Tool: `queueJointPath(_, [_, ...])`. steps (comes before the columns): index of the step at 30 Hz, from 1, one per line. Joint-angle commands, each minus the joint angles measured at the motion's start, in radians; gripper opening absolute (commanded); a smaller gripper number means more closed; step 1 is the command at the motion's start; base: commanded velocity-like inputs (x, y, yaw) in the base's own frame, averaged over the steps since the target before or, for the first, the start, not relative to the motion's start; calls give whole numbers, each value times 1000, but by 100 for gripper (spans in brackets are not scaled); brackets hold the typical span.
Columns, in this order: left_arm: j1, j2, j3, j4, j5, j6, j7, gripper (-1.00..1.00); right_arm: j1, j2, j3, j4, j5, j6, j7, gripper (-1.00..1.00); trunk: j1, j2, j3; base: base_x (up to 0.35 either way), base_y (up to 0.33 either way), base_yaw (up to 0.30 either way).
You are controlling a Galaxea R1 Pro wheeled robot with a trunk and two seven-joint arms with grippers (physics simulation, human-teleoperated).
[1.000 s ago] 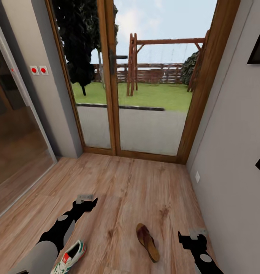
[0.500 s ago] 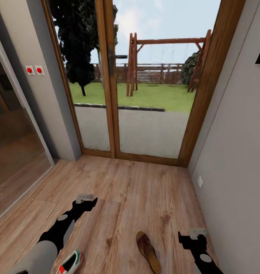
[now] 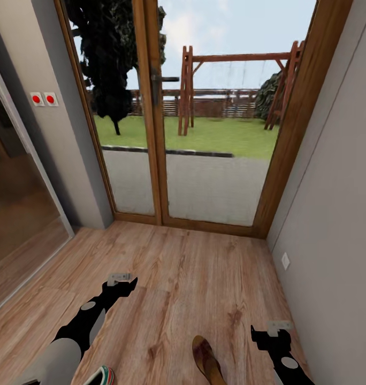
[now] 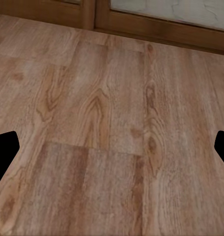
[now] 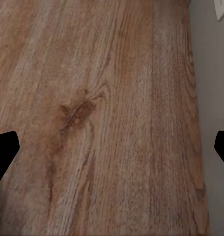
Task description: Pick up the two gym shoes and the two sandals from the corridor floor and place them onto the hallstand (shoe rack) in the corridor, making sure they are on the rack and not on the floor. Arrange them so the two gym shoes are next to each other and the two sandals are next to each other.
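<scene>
A brown sandal (image 3: 207, 361) is seen on the corridor floor (image 3: 193, 272) at the lower edge of the head view, cut off by the frame, with its long axis laid roughly from 11 toward 5 o'clock. From the right hand (image 3: 269, 335) it lies at about 9 o'clock, near but apart; the left hand (image 3: 120, 285) is farther from it, the sandal lying at about 5 o'clock from that hand. The right arm is therefore judged the better placed for a pickup. The heel of one gym shoe (image 3: 101, 376) is just visible at the bottom edge, at 6 o'clock from the left hand and cut off by the frame. The hallstand is not among the things visible; a glazed wooden door (image 3: 204, 133) is faced at 12 o'clock. In both wrist views the dark fingertips (image 4: 4, 152) are held wide apart at the picture edges, with bare planks between them; both hands are released, and nothing is held or touched.
</scene>
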Motion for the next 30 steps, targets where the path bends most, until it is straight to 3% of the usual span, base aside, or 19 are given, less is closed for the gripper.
queueJointPath(1, [-1,-1,8,1,-11,-5,-6,100,-1,1,-4,1,10,-3,-2,100,0,0,-1,7,0,0])
queueJointPath(11, [-1,-2,6,1,-12,-4,-9,100,-1,4,-4,1,10,-3,-3,100,0,0,-1,1,0,18])
queueJointPath(20, [-11,-6,-17,-5,-12,5,-47,100,-1,1,-4,1,12,-3,-2,100,0,0,-5,0,0,214])
queueJointPath(21, [-36,-26,-35,-29,-13,37,-94,100,-1,0,-3,2,15,-1,-1,100,0,0,-5,0,0,81])
queueJointPath(24, [-58,-40,-40,-48,-16,88,-108,100,-1,0,-3,3,20,0,0,100,0,0,-6,0,0,53])
queueJointPath(27, [-96,-52,-47,-79,-19,201,-122,100,-1,-1,-3,13,38,1,4,100,0,0,-6,0,0,20])
queueJointPath(30, [-120,-55,-56,-97,-20,262,-126,100,-1,-1,-3,29,52,1,27,100,0,0,-6,0,0,8])
